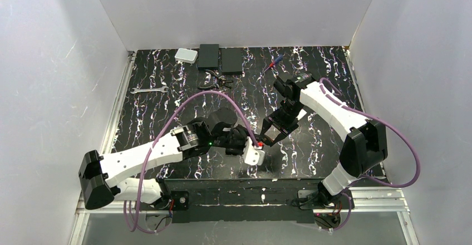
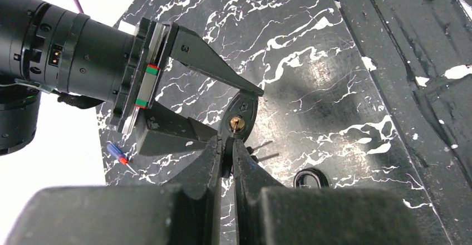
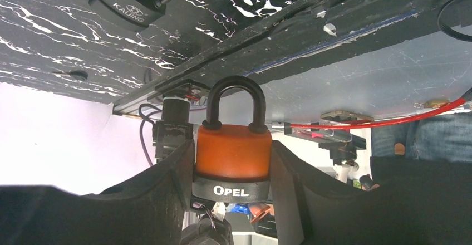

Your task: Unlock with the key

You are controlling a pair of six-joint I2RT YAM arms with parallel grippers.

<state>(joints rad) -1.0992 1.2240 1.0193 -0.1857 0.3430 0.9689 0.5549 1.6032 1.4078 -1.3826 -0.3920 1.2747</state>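
Key (image 1: 259,143): sits at centre of the overhead frame, just off the underside of the orange padlock (image 3: 232,150); too small to tell whether it touches the brass keyhole. Black marbled counter (image 1: 167,117): fills the middle of that frame. Right hand (image 1: 269,136): half-wide, clamps the orange padlock by its sides, black shackle upward in the right wrist frame. Left hand (image 2: 227,145): pressed narrow around the key, fingertips just below the keyhole. Black padlock (image 3: 133,3): lies on the counter, upper left of the right wrist frame. Screwdriver (image 2: 119,157): lies on the counter, lower left of the left wrist frame.
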